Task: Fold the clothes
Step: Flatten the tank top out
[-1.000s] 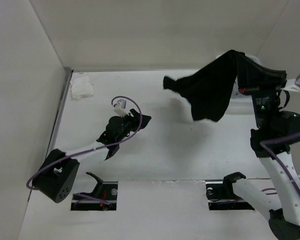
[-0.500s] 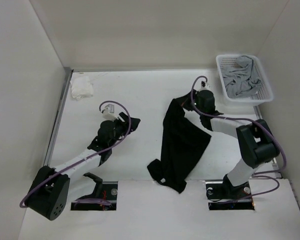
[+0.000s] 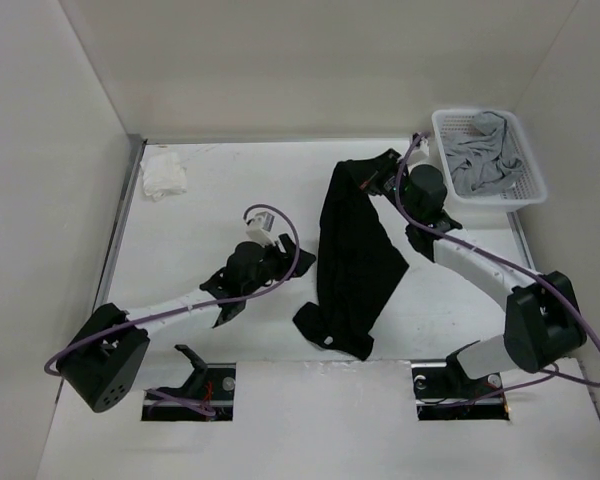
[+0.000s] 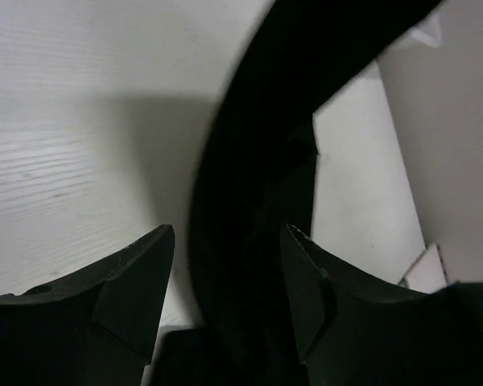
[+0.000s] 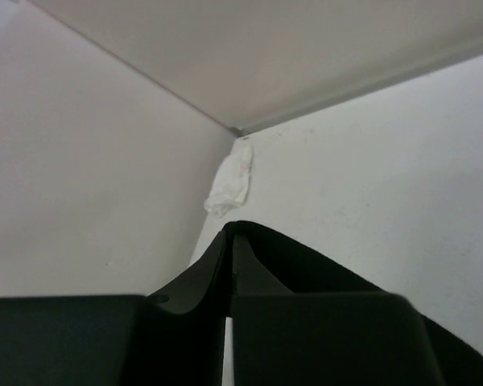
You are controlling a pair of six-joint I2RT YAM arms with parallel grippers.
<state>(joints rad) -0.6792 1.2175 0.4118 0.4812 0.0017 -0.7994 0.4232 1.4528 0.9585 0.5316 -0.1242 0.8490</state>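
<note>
Hidden: from the right wrist view I cannot make out the grip point; the 2 dark fingers (image 5: 195, 283) fill the lower frame and meet at their tips, and I cannot separate fabric from finger there.
Cut off: in the left wrist view the clothes (image 3: 355, 255) show only as a blurred black band running up and away between the fingers, its edges lost in shadow.
Right arm pose: elbow low and out to the right, forearm reaching far forward and inward, wrist raised above the counter (image 3: 210, 200).
Right hand (image 3: 375, 180): clenched on the top end of the clothes, which bunch at its fingertips.
Left arm pose: stretched low and long across the counter, wrist cable looping above it.
Left hand (image 3: 285, 255): released, fingers spread, nothing held; the clothes lie just ahead of its tips, and I cannot tell from overhead whether they touch.
Clothes: hanging from the right hand and trailing back toward the arm bases, the lower end lying crumpled on the counter.
Beside the right hand: a white basket (image 3: 500, 197) on its outer side, holding a grey garment (image 3: 480, 150).
Beyond the left hand: a white cloth (image 3: 163, 178) well apart, in the far left corner.
</note>
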